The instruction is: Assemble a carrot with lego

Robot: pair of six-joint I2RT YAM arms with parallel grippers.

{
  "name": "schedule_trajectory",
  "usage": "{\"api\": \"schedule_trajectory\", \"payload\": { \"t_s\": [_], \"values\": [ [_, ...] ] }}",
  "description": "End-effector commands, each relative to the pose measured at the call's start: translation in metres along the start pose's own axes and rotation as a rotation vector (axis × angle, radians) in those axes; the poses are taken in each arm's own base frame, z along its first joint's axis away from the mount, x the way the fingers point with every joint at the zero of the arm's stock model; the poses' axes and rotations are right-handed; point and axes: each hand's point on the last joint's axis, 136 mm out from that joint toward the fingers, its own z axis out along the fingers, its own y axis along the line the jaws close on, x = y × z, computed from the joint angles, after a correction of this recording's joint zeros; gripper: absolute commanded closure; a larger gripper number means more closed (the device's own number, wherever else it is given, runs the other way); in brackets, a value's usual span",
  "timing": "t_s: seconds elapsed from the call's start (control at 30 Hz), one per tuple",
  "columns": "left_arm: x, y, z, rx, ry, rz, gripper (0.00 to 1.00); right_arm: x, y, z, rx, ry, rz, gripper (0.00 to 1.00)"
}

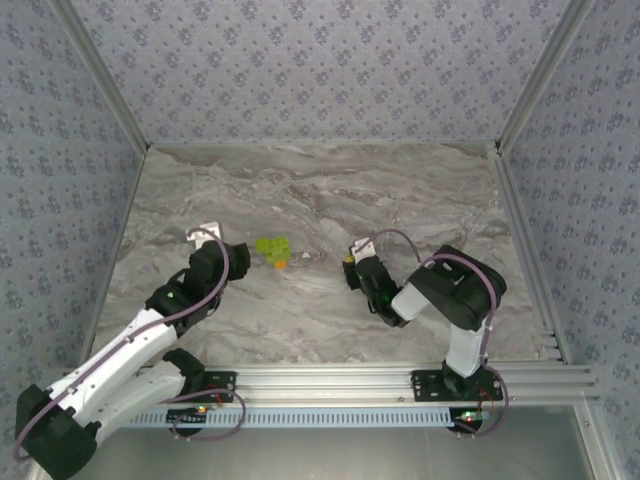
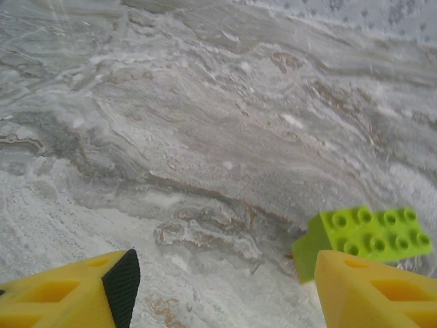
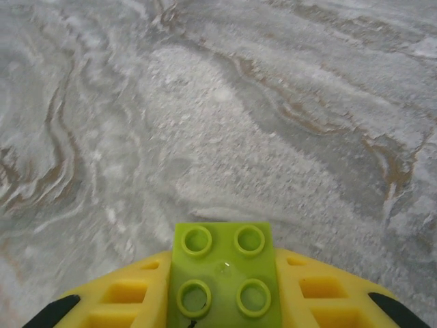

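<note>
A small cluster of lime-green lego bricks with an orange brick at its near edge lies on the marble table, between the two arms. My left gripper sits just left of it. In the left wrist view this gripper is open, with only bare table between its yellow fingers, and the green bricks lie past the right finger. My right gripper, to the right of the cluster, is shut on a lime-green four-stud brick, studs facing the camera.
The grey marble tabletop is fenced by patterned walls on three sides and an aluminium rail along the near edge. Open table stretches behind the bricks and to both sides.
</note>
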Motion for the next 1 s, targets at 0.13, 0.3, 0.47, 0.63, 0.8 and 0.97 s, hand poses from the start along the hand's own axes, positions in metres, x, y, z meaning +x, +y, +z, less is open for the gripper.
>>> {"api": "schedule_trajectory", "payload": {
  "t_s": [0.13,0.3,0.47,0.63,0.8,0.97],
  "values": [
    [0.003,-0.016,-0.011,0.18,-0.118,0.241,0.25,0.039,0.015,-0.025,-0.135,0.246,-0.115,0.85],
    [0.013,-0.042,-0.021,0.367,-0.153,0.297,0.2,0.024,0.022,-0.019,-0.17,0.25,-0.116,0.85],
    [0.033,-0.071,-0.006,0.463,-0.026,0.376,0.2,0.012,0.028,-0.013,-0.193,0.247,-0.103,0.85],
    [0.036,-0.075,0.01,0.434,-0.002,0.421,0.2,0.006,0.031,-0.012,-0.203,0.239,-0.094,0.85],
    [0.035,-0.079,0.023,0.421,0.007,0.459,0.2,0.006,0.035,-0.011,-0.222,0.238,-0.085,0.85],
    [0.038,-0.082,0.039,0.425,0.024,0.472,0.2,0.009,0.036,-0.012,-0.235,0.246,-0.084,0.85]
  ]
}}
